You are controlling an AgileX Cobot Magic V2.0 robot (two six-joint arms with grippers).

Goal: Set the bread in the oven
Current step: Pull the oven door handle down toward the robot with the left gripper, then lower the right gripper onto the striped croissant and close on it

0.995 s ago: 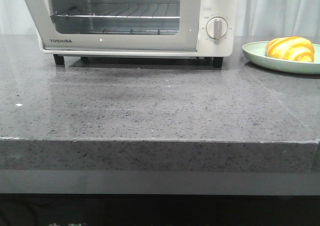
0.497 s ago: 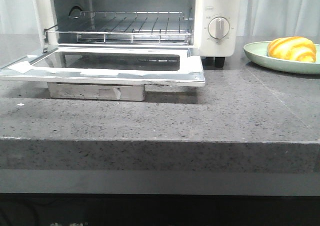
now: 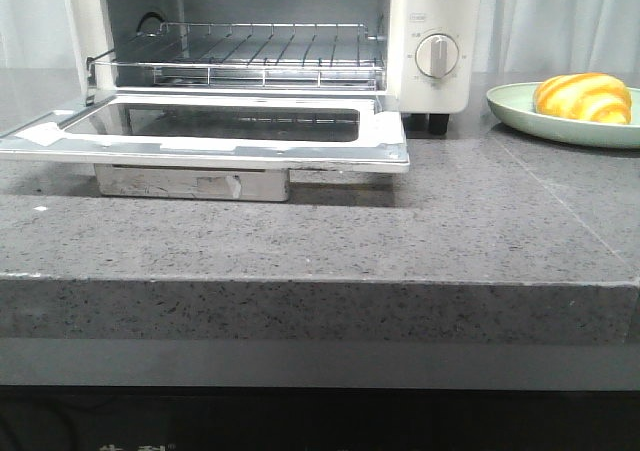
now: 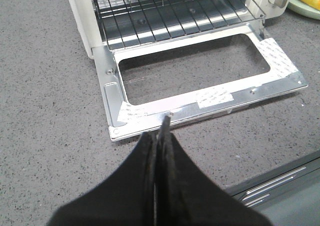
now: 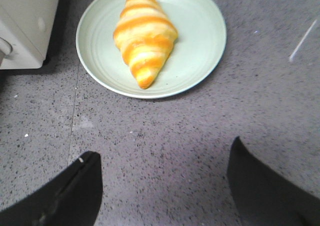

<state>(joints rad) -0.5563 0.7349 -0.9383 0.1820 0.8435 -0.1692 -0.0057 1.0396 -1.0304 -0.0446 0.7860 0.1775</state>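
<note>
The cream-white oven (image 3: 430, 31) stands at the back of the grey counter with its glass door (image 3: 210, 136) dropped flat open and the wire rack (image 3: 260, 56) showing. The oven's open door also shows in the left wrist view (image 4: 200, 70). The bread (image 3: 582, 96), yellow with orange stripes, lies on a pale green plate (image 3: 520, 106) at the right; it also shows in the right wrist view (image 5: 144, 35). My left gripper (image 4: 161, 136) is shut and empty, just in front of the door's front edge. My right gripper (image 5: 162, 178) is open and empty, above the counter short of the plate (image 5: 200, 30).
The grey speckled counter (image 3: 450, 231) has a front edge (image 3: 320, 286) near the camera. A white curtain (image 3: 560, 21) hangs behind. The oven's knobs (image 3: 435, 56) face forward next to the plate.
One second ago the oven door was closed; by half a second ago it was dropped open. Nothing has visibly changed since then.
</note>
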